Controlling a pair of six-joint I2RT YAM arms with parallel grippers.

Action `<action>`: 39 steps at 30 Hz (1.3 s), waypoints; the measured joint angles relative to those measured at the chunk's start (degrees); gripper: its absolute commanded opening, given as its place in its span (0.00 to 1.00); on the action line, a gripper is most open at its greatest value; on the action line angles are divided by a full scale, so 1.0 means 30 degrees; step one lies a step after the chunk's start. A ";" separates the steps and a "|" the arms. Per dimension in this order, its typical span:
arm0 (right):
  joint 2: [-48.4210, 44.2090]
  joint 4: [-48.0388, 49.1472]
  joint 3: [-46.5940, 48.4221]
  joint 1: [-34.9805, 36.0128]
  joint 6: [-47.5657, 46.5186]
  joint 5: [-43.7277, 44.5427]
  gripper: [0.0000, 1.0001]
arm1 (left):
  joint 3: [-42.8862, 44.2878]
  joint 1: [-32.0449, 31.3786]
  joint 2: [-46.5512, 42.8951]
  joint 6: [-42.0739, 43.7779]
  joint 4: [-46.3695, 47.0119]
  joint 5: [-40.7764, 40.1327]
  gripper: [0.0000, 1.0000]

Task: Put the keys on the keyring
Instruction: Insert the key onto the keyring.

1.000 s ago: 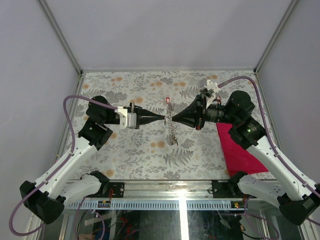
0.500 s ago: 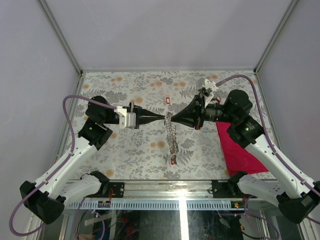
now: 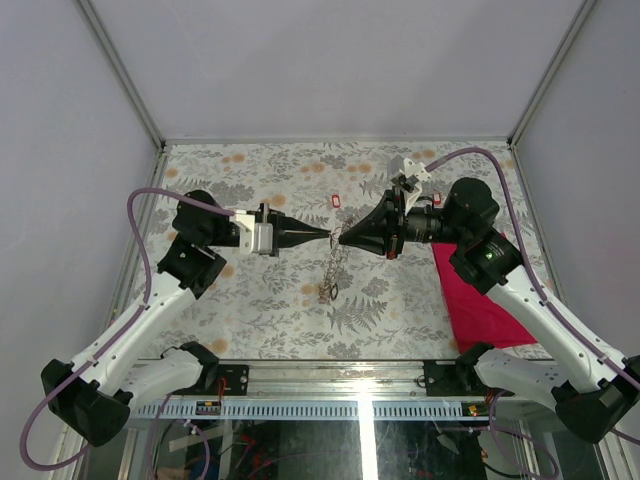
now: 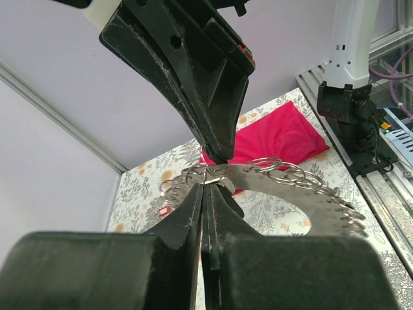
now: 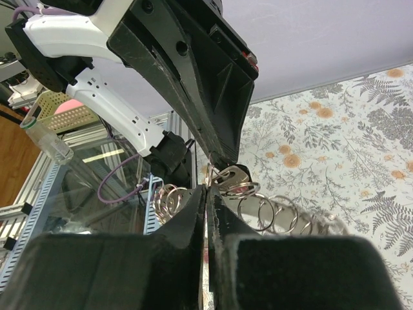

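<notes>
1. Floral-print table, plain lilac walls
2. R edge: red cloth; red key tag lies on table beyond the tips
3. L gripper & R gripper tip to tip, both clamped on keyrings, which dangle over mid-table

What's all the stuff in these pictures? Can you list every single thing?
keyrings: many, grey metal, dangling in the air between the two grippers
key tags: two that I can make out, red, lying on the table beyond the grippers
cloth: one, red, on the right side of the table
table: one, flowery pattern, under everything
left gripper: one, black, shut on the keyrings
right gripper: one, black, shut on the keyrings, tip to tip with the left one
</notes>
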 measured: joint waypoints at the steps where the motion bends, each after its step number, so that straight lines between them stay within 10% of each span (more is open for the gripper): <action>1: 0.0044 -0.0036 0.0000 0.0029 0.0007 0.0007 0.00 | 0.0015 0.0000 0.0015 -0.0044 0.0015 0.0066 0.00; 39: 0.0073 0.0831 -0.0029 0.0219 0.0160 -0.0226 0.00 | 0.0291 -0.0007 0.0248 -0.0131 0.0219 0.0780 0.00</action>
